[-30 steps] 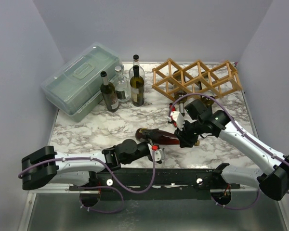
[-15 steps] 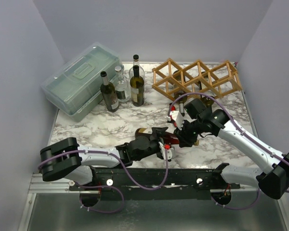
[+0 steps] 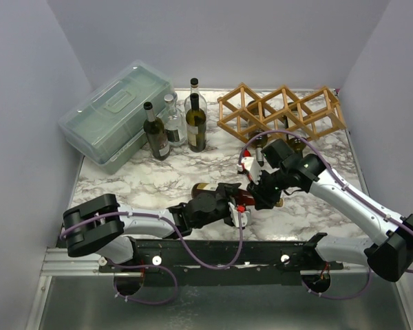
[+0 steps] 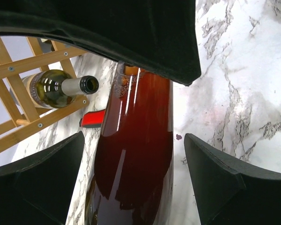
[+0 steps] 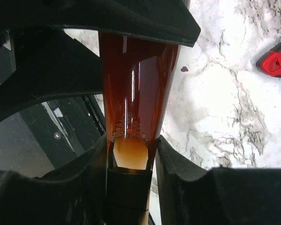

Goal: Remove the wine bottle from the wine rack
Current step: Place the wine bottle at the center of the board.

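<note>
1. The wine rack (image 3: 282,113) is standing at the worktop's (image 3: 124,185) back right.
2. A lidded box (image 3: 113,117) is sitting back left, upright bottles (image 3: 196,127) standing between them.
3. The wine bottle (image 4: 136,154) is stretching sideways before the rack.

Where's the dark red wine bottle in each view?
Top external: wine bottle horizontal, centre, partly hidden by the arms.
Left wrist: wine bottle fills the centre, running bottom to top.
Right wrist: wine bottle at centre, neck at bottom.
Shared landmark: marble tabletop.
</note>
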`<state>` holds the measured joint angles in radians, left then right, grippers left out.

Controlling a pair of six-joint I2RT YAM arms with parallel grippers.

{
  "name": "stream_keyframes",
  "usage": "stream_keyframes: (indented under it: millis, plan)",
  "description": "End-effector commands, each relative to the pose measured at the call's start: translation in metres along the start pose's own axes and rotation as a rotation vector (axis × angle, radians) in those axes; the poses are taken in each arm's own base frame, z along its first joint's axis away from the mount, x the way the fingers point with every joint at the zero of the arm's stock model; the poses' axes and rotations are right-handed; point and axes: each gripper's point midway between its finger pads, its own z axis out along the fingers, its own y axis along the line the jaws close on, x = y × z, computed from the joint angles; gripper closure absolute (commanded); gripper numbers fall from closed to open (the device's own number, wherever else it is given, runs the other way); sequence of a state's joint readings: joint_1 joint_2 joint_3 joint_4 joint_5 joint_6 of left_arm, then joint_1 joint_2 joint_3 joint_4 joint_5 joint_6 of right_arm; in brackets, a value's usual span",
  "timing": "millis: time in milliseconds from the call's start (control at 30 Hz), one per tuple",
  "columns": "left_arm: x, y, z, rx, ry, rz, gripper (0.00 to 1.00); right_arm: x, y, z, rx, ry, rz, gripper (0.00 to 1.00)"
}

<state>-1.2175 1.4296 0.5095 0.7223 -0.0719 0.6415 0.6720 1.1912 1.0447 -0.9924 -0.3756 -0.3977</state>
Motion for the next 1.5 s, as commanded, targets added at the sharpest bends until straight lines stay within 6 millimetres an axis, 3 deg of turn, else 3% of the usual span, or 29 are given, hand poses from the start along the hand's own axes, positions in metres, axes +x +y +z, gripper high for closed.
stream_keyframes:
  millis: [0,433,533,600,667,733,800,967,1133,1300,1467]
  plan:
    - [-0.005,-0.004,0.007,0.042,-0.023,0.012,0.13,-0.065,0.006,-0.023,-0.033,-0.242,-0.097,1.0]
    - [0.009,-0.002,0.014,0.047,0.043,0.052,0.29,-0.065,0.009,-0.023,-0.054,-0.233,-0.095,1.0]
    - [0.011,0.001,0.014,0.035,0.061,0.066,0.37,-0.066,0.009,-0.024,-0.056,-0.234,-0.096,1.0]
    - [0.012,0.002,0.014,0.029,0.068,0.069,0.53,-0.065,0.01,-0.024,-0.057,-0.233,-0.095,1.0]
    - [0.011,0.005,0.014,0.017,0.071,0.066,0.86,-0.066,0.01,-0.024,-0.061,-0.235,-0.095,1.0]
    - [0.009,0.007,0.013,0.01,0.069,0.059,1.0,-0.065,0.012,-0.023,-0.07,-0.233,-0.093,1.0]
    - [0.006,0.009,0.011,0.005,0.061,0.042,1.0,-0.066,0.013,-0.024,-0.077,-0.234,-0.091,0.96]
    - [0.001,0.011,0.005,-0.003,0.04,-0.011,1.0,-0.074,0.018,-0.032,-0.096,-0.262,-0.098,0.56]
    - [0.001,0.011,0.0,-0.007,0.039,-0.025,1.0,-0.082,0.018,-0.041,-0.084,-0.279,-0.109,0.29]
    - [0.003,0.011,-0.003,-0.009,0.038,-0.034,1.0,-0.089,0.015,-0.051,-0.052,-0.293,-0.118,0.21]
    - [0.001,0.016,-0.011,-0.021,0.02,-0.084,1.0,-0.107,-0.005,-0.081,0.065,-0.356,-0.113,0.17]
